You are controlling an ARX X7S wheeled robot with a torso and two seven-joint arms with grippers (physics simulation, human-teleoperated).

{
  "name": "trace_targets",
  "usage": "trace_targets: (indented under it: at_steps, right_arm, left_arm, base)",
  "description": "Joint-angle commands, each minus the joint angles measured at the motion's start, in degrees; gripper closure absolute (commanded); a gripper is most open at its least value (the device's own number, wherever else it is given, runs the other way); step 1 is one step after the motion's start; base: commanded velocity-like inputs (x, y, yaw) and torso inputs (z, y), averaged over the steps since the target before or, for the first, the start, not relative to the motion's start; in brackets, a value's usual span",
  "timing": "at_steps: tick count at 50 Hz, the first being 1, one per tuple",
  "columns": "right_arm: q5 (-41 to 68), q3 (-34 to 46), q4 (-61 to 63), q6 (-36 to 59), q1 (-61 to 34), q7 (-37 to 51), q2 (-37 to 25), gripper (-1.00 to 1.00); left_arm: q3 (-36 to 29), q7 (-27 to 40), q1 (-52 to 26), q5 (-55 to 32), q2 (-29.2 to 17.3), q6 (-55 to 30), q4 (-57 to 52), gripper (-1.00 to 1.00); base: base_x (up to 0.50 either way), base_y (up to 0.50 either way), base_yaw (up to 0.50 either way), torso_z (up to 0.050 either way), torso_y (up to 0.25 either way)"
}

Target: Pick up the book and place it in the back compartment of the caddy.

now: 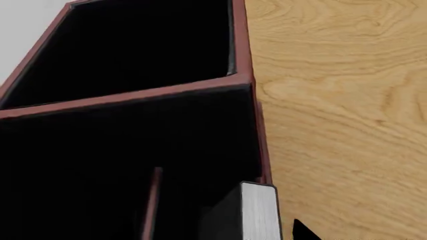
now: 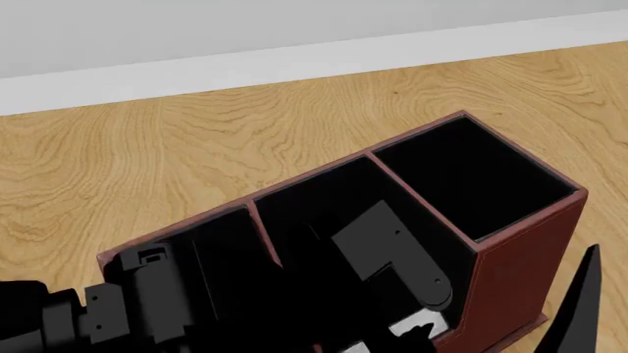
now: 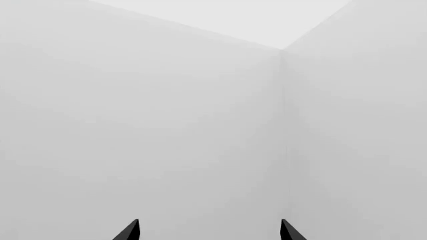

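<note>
The red-brown caddy [image 2: 520, 257] with a black interior stands on the wooden table. My left gripper [image 2: 412, 309] reaches down over its middle section. In the left wrist view the book [image 1: 259, 212], black-covered with a white-grey page edge, stands upright between the jaws of the left gripper [image 1: 220, 234], by the caddy's wall [image 1: 241, 45]. One fingertip [image 1: 303, 232] shows, with a strip of wood between it and the book. The other is lost against the black. The section beyond the cross divider [image 1: 127, 97] is empty. My right gripper [image 3: 209, 231] is open and empty, facing white walls.
The wooden table [image 2: 196, 162] stretches behind and to the left of the caddy, up to a white wall [image 2: 294, 59]. One finger of my right gripper [image 2: 581, 309] rises beside the caddy's right side. A thin inner divider [image 1: 153, 200] splits the near section.
</note>
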State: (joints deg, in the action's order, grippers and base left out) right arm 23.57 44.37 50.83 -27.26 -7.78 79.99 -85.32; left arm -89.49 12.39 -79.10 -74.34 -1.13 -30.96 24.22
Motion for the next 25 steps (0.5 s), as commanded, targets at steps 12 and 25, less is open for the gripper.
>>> trace_targets:
  at_steps: [12,25]
  right_arm:
    - [0.02,-2.31,0.15,1.6,-0.5,-3.56,2.55,-1.0]
    - [-0.44,-2.39,0.17,1.16,0.03,-3.14,2.14,-1.0]
  left_arm:
    - [0.08,-1.65,-4.1,-3.01,1.12,3.38,1.67,-1.0]
    - [-0.07,-0.7,-8.7,-6.86,1.12,7.02,2.5,-1.0]
  base:
    - [0.0,0.0,0.0,0.0,0.0]
    - [0.0,0.0,0.0,0.0,0.0]
